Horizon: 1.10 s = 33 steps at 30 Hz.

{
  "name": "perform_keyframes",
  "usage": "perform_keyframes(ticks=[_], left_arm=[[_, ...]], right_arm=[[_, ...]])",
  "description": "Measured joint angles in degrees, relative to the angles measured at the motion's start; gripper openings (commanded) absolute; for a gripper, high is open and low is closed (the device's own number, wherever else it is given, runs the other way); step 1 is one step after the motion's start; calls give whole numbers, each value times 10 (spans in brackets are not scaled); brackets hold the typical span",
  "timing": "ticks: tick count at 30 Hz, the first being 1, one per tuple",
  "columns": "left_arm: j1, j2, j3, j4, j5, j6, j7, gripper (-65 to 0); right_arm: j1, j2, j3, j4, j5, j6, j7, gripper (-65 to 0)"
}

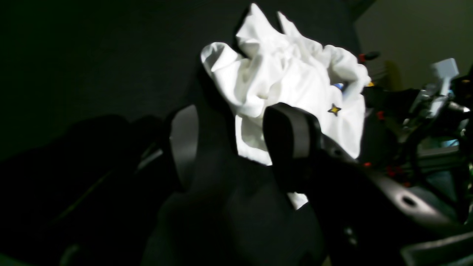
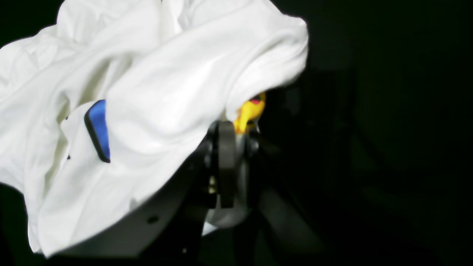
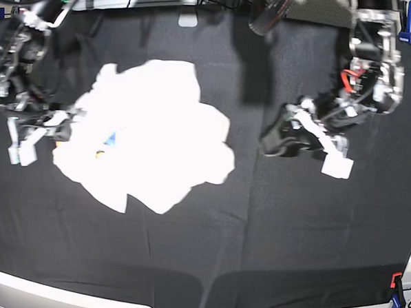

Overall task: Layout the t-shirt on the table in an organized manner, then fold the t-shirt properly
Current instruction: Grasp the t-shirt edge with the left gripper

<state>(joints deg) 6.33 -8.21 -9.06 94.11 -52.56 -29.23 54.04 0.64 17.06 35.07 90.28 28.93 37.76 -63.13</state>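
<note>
White cotton t-shirt with blue mark and small star print (image 3: 148,134) crumpled in a heap left of centre on the matte black cloth surface (image 3: 291,227), not yet laid out. Right hand (image 2: 231,135) clenched on a fold at the heap's edge, yellow print peeking just above. Left hand (image 1: 231,142) released, hovering apart from the heap. Risks: dragging the whole bunch instead of spreading it if lifted one-sided; pinching several layers at once, locking in the tangle; sleeves hidden, so wrong edge likely grabbed.
</note>
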Motion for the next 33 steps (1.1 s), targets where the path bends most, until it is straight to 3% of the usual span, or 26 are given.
perform_keyframes(ticks=[3,5,8,10,11,14,15,16,20,24,33], left_arm=[[0,15,17,0,13,-35,-1,-345],[-2,17,45,0,43,-40,-2,-345],[-7,17,102,0,107,-40,-17,-345],[-15,17,138,0,165,-40,-68,-345],[-19,17,153,0,186,-24,-96,-345],[-38,18,192,0,268,92,-162,-345],[-45,16,201,0,293,117,-169,-345],[-53,15,206,0,313,136,-174,-345],[-80,15,223,-1,395,145,-175,-345],[-91,17,224,-27,389,148,-148,-345],[-90,15,225,-137,266,127,-137,-345]], right_arm=[[0,2,0,0,0,0,0,-399],[0,2,0,0,0,0,0,-323],[0,2,0,1,0,0,0,-318],[0,2,0,1,0,0,0,-318],[0,2,0,1,0,0,0,-318],[0,2,0,1,0,0,0,-318],[0,2,0,1,0,0,0,-318],[0,2,0,1,0,0,-1,-319],[0,2,0,1,9,0,-6,-318],[0,2,0,1,9,0,-7,-318],[0,2,0,1,9,0,-7,-318]])
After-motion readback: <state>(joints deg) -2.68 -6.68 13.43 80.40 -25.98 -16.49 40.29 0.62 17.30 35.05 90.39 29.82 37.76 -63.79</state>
